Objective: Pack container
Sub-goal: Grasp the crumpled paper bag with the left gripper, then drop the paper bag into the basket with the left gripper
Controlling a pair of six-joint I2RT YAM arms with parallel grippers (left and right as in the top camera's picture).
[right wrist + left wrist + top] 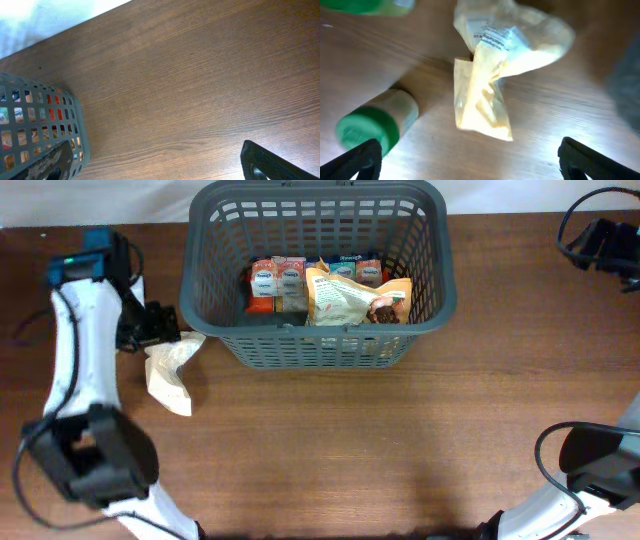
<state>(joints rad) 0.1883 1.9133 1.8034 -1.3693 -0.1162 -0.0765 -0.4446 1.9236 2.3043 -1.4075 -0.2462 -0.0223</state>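
Observation:
The container, a dark grey slotted basket (318, 348), stands at the back middle of the table. It holds several small cartons (278, 280) and an orange snack bag (355, 298). A pale yellow bag (170, 370) lies on the table left of the basket. My left gripper (160, 325) is open and empty well above that bag (485, 95), its fingers (468, 152) apart. A green-capped bottle (375, 125) lies beside the bag. My right gripper (592, 242) is open and empty (156, 155) at the back right, with the basket well away to its left.
A second green object (370, 6) shows blurred at the top left of the left wrist view. The left arm (85, 350) runs along the table's left side. Brown wood table (400, 440) extends in front of the basket.

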